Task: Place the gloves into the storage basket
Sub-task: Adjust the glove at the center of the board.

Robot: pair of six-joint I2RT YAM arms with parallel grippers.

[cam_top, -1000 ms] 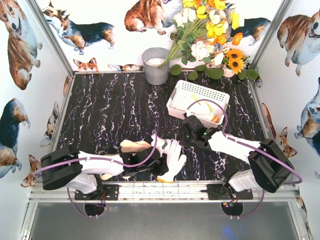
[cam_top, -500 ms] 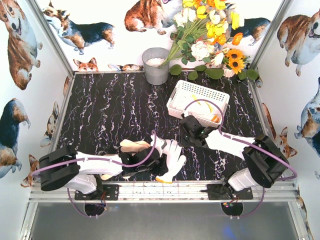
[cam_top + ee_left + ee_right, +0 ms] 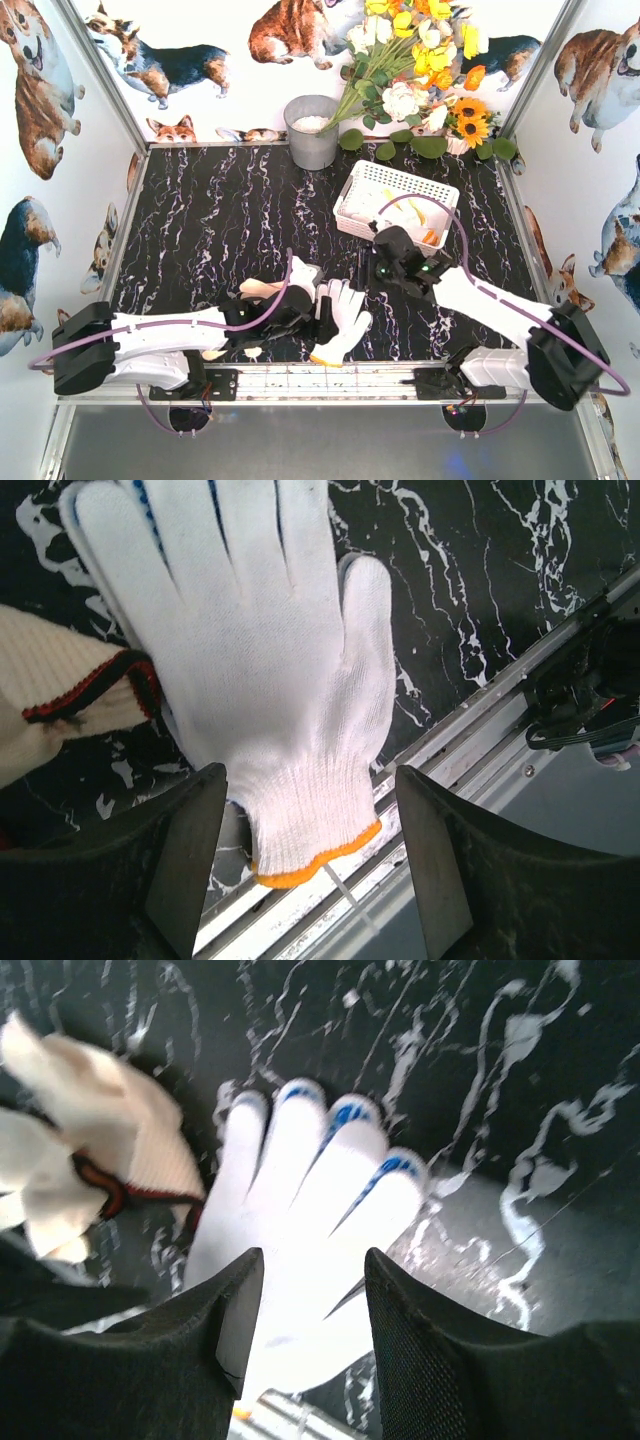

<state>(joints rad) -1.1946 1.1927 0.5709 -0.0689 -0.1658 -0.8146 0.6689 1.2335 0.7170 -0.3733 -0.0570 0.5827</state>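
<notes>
The black marbled surface [image 3: 220, 220] sits between walls [image 3: 40, 150] printed with corgis. At the middle of its near edge a white glove [image 3: 270, 660] lies flat. Its long axis runs near to far, leaning slightly right, with the orange-hemmed cuff at the near edge and the blue-tipped fingers pointing far. My left tool [image 3: 308, 780] stands spread, one finger either side of that cuff, pinching nothing. Just left, a cream glove [image 3: 265, 291] lies crosswise, its red-and-black cuff toward the white one. My right tool [image 3: 312, 1260] is spread and empty, hovering by the near side of the storage basket [image 3: 400, 178], which sits toward the far right corner with other gloves [image 3: 385, 212] inside.
</notes>
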